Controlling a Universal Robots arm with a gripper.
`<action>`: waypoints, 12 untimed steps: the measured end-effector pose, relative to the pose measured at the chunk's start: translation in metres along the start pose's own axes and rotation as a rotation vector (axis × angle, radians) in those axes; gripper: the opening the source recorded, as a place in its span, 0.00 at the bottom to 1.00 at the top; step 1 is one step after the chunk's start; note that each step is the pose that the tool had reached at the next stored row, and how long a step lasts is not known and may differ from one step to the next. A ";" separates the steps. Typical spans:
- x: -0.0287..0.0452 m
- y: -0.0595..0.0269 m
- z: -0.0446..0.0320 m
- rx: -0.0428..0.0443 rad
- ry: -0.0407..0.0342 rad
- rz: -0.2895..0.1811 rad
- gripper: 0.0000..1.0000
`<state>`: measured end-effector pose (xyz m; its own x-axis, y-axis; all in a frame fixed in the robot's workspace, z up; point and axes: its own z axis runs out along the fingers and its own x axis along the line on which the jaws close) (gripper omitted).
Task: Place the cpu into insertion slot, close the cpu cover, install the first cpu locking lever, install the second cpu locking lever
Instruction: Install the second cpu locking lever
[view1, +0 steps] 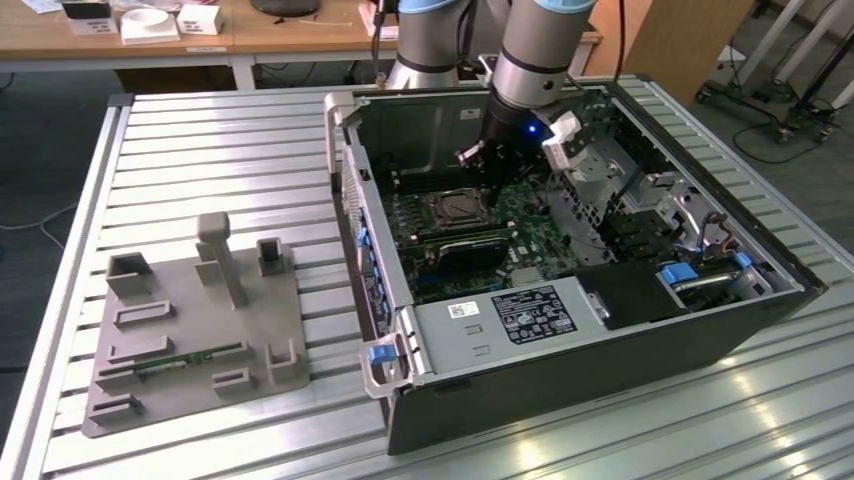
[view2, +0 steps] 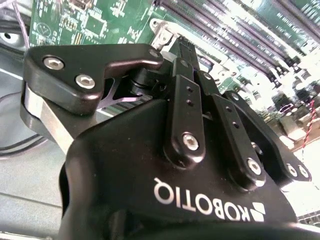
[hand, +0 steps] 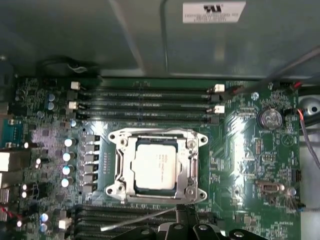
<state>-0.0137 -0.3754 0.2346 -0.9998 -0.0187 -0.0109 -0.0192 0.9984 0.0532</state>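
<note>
In the first wrist view the cpu (hand: 156, 167) lies flat in the insertion slot (hand: 114, 190), its silvery-tan top facing up. The cpu cover (hand: 190, 165) lies down over it, framing the chip. A thin metal locking lever (hand: 140, 219) runs along one side of the socket, out to my gripper (hand: 186, 214). The black fingers (view2: 186, 47) stand close together just above the green board, with nothing seen between them. In the exterior view my gripper (view1: 482, 166) hangs inside the open computer case, just beyond the cpu (view1: 461, 208).
The open case (view1: 400, 400) lies on a slatted metal table (view1: 200, 150). Long black memory slots (hand: 145, 100) run on both sides of the socket. A grey fixture block (view1: 187, 320) stands at the exterior view's left. A drive cage (view1: 614, 170) crowds the arm at the exterior view's right.
</note>
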 end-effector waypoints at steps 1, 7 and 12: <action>0.0000 -0.0016 -0.0001 0.0000 0.0000 0.000 0.10; 0.0011 -0.0075 -0.0003 0.0007 0.0006 0.000 0.10; 0.0101 -0.0091 0.0021 0.0008 0.0082 0.000 0.10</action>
<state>-0.0237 -0.3845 0.2319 -0.9998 -0.0187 -0.0027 -0.0188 0.9984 0.0524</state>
